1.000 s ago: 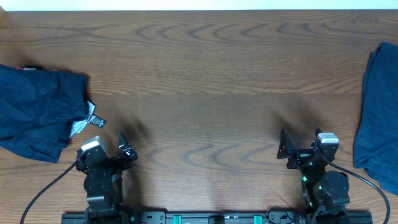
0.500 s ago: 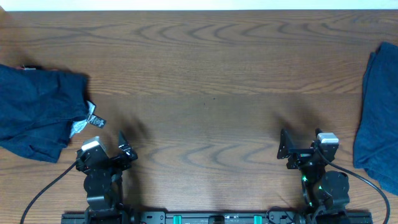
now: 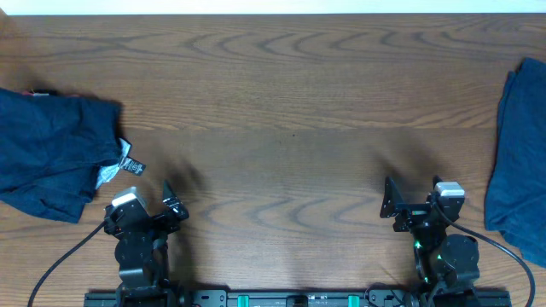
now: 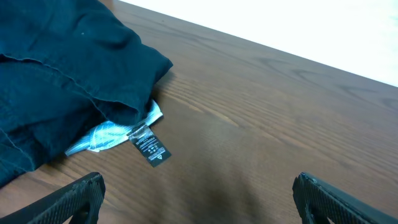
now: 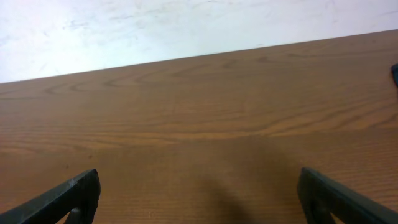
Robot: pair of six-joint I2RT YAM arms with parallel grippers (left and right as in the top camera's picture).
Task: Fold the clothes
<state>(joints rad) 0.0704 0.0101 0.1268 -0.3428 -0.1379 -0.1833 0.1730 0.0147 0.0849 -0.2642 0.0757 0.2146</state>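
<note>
Dark navy shorts (image 3: 51, 162) lie crumpled at the 9 o'clock edge of the wooden table (image 3: 281, 102), partly cut off by the picture's border. At their 4 o'clock corner a pale blue-white label (image 4: 109, 135) pokes out from under the cloth, with a small black printed tag (image 4: 150, 148) lying flat on the wood just beside it. A second blue garment (image 3: 516, 179) lies at the table's 3 o'clock edge, well apart from the shorts, with bare wood between them.

The left gripper (image 4: 198, 202) sits at 7 o'clock, near the tags but not touching them, its jaws spread wide with nothing between them. The right gripper (image 5: 199, 199) sits at 5 o'clock, likewise spread wide and empty, with only wood grain ahead of it and a sliver of blue cloth at the 3 o'clock border of its view
</note>
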